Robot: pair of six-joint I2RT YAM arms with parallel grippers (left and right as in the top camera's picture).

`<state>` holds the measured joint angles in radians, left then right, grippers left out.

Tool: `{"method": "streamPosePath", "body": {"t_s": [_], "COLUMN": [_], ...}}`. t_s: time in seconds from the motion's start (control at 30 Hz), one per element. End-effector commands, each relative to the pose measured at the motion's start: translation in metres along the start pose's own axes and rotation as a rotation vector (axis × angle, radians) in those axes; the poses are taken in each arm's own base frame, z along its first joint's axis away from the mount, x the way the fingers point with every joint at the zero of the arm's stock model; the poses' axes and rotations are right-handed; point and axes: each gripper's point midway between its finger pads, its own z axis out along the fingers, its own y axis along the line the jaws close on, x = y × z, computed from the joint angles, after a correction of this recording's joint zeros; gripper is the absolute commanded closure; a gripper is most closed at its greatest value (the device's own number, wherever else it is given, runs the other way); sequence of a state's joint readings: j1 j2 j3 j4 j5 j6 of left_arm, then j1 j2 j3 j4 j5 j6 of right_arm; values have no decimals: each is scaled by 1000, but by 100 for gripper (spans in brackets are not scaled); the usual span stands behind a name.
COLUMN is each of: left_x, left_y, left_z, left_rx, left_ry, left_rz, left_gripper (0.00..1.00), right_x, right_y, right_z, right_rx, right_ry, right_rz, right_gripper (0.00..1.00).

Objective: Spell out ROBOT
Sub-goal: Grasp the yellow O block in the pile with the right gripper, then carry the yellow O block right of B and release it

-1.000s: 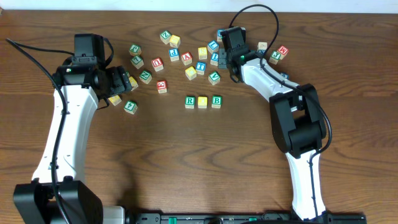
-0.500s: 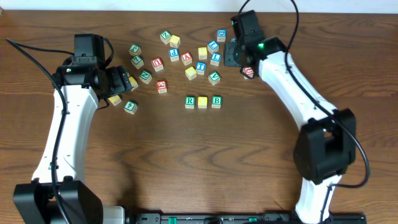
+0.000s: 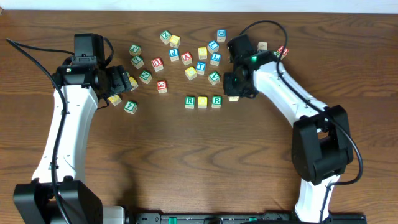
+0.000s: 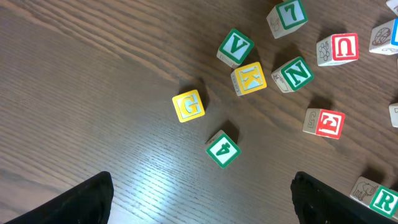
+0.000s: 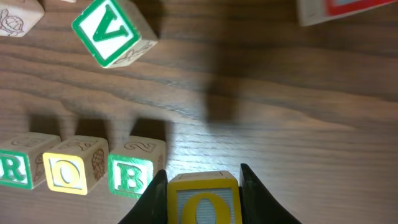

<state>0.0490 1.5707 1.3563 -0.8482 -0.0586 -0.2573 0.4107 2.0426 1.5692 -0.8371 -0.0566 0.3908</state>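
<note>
Grasping a yellow-faced wooden O cube point(image 5: 203, 200), the right tool point(image 5: 203, 185) is just beside the green-letter wooden B cube point(image 5: 132, 176); left tool point(image 4: 200, 208) released.

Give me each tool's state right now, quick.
Left tool: open, holding nothing.
Right tool: closed on the yellow O cube, next to the B cube.

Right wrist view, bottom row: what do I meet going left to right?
green R cube → yellow O cube → green B cube → second yellow O cube, gripped in the right tool.
</note>
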Motion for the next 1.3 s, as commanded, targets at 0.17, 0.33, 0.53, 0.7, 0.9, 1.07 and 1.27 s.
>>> {"method": "streamPosePath", "body": {"t_s": [0.17,0.33,0.53,0.7,0.9,1.07,1.27], "left_x": [-8,-8,-8,-8,-8,-8,-8], "left_y": [0,0,0,0,0,0,0], "left_z": [-6,-6,-6,-6,-6,-6,-6], "left_rx": [1,2,1,1,1,1,1], "left_ry": [-26,-26,-26,-26,-26,-26,-26], "left_rz": [4,4,4,4,4,4,4], "left_gripper": [10,10,10,10,10,10,9], "right_x": [18,12,8,13,18,18,17], "right_y": [1,-1,1,0,-2,-1,-1], "right_z": [25,28,28,33,38,38,38], "right_rx": [57,94,93,96,96,96,94], "right_ry": [-3,-51,-74,-67,-66,-66,-71], "right_rz": [14,13,28,39,36,36,36], "right_gripper": [81,82,81,81,79,75,71]}}
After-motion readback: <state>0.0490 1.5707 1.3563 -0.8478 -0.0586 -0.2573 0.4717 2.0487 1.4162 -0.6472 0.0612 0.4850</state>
